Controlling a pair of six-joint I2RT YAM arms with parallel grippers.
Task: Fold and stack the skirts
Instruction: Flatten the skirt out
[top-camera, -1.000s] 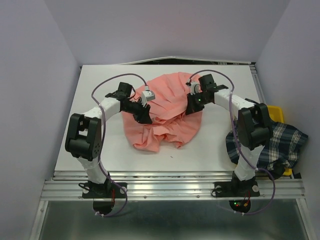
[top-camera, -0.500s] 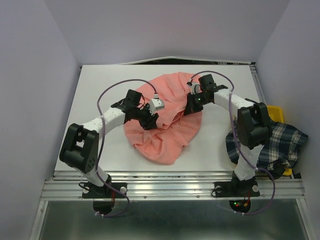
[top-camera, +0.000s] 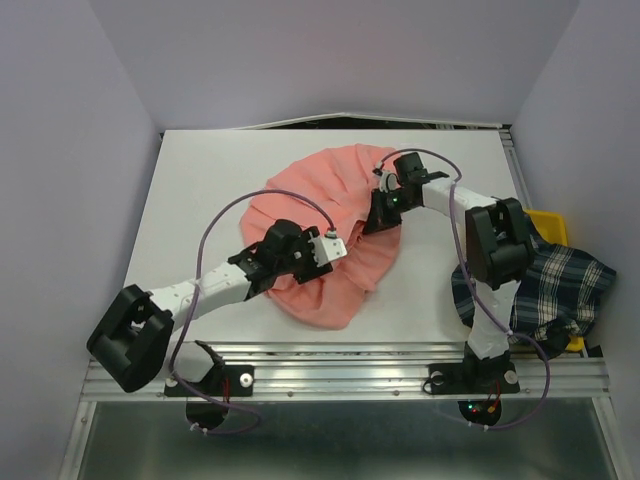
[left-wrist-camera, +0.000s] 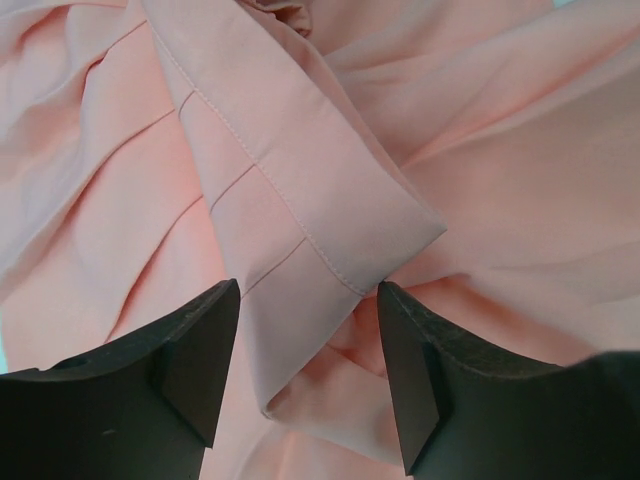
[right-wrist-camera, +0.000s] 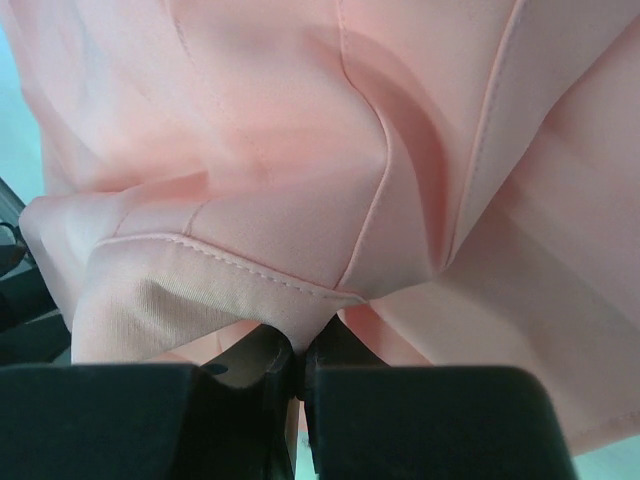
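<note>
The salmon-pink pleated skirt (top-camera: 330, 215) lies bunched in the middle of the white table (top-camera: 200, 180). My left gripper (top-camera: 335, 250) is open low over its near part; in the left wrist view (left-wrist-camera: 310, 370) a folded hem strip (left-wrist-camera: 300, 230) lies between the spread fingers, not held. My right gripper (top-camera: 378, 218) is shut on a hem fold at the skirt's right edge, which shows pinched in the right wrist view (right-wrist-camera: 300, 345). The navy-green plaid skirt (top-camera: 560, 290) hangs crumpled over the yellow bin at the right.
The yellow bin (top-camera: 552, 222) sits off the table's right edge beside the right arm's base. Purple cables loop over both arms. Grey walls close in the table on three sides.
My left arm has moved its gripper a little to the right and toward the table's near edge. My right gripper stays in place, shut on the hem.
</note>
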